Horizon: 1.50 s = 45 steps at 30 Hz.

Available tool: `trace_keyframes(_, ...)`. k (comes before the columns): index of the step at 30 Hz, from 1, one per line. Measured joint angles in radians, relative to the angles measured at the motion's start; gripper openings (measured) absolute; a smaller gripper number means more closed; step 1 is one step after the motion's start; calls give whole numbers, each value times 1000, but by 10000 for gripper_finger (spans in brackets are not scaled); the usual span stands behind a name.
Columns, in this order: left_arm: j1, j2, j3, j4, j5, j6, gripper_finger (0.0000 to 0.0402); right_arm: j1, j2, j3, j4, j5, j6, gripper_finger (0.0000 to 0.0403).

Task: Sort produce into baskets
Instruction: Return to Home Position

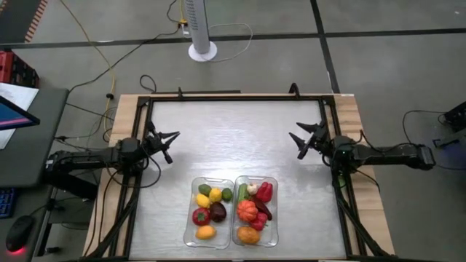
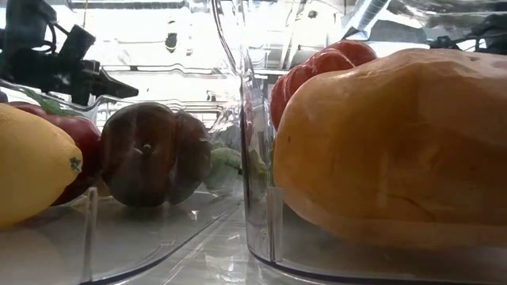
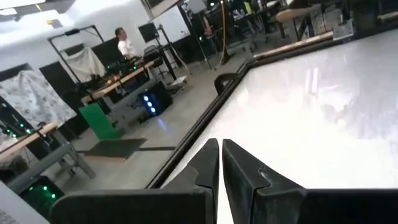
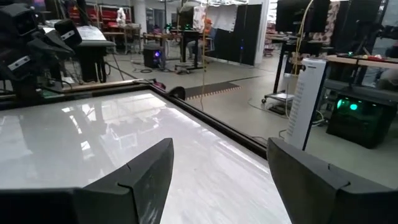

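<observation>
**Left basket point(image 1: 188, 234) and right basket point(image 1: 275, 231) full: sorting looks finished**

On the surface point(image 1: 233, 138), produce point(image 1: 247, 211) lies only inside them. Left claw point(image 3: 219, 146) hovers pinched together, empty, at its side; right claw point(image 4: 219, 146) hangs spread apart opposite. Only parking the arms seems left.

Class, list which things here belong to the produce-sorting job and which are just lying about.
Job: produce, left basket, right basket, left gripper (shut), right gripper (open).
Lying about: white tower fan, floor cables, computer mouse.
</observation>
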<state>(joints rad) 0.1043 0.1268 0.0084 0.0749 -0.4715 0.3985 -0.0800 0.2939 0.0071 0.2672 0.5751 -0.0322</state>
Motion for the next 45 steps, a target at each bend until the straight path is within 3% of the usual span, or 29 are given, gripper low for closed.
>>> trace_keyframes(45, 0, 6, 10, -26, 2, -2, 8, -2, 0, -2, -5, -1, -2, 286)
